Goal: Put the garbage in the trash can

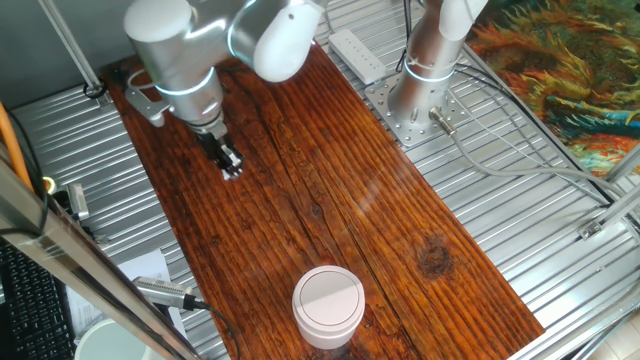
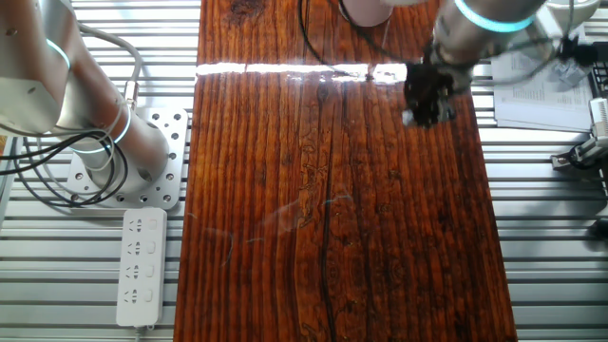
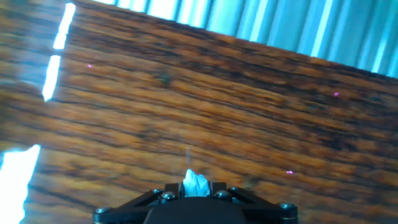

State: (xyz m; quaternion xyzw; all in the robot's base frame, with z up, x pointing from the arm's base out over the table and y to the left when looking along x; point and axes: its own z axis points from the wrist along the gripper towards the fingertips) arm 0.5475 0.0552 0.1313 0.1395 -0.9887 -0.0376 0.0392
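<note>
Tool [image 1: 231, 166] closed on the garbage [image 3: 195, 183]; white scrap pinched between the fingertips, clear of the desk [image 1: 330, 200]. Trash can [image 1: 328, 305] standing well apart from the tool, at the opposite end of the desk along its long axis, lid on. Bare wood between tool and trash can; no obstacle on that line. Metal grating beyond both long desk edges. Lid likely blocks a straight drop.

trash can [image 1: 328, 305] on table [image 1: 400, 260], gripper [image 1: 231, 168] well apart
</note>
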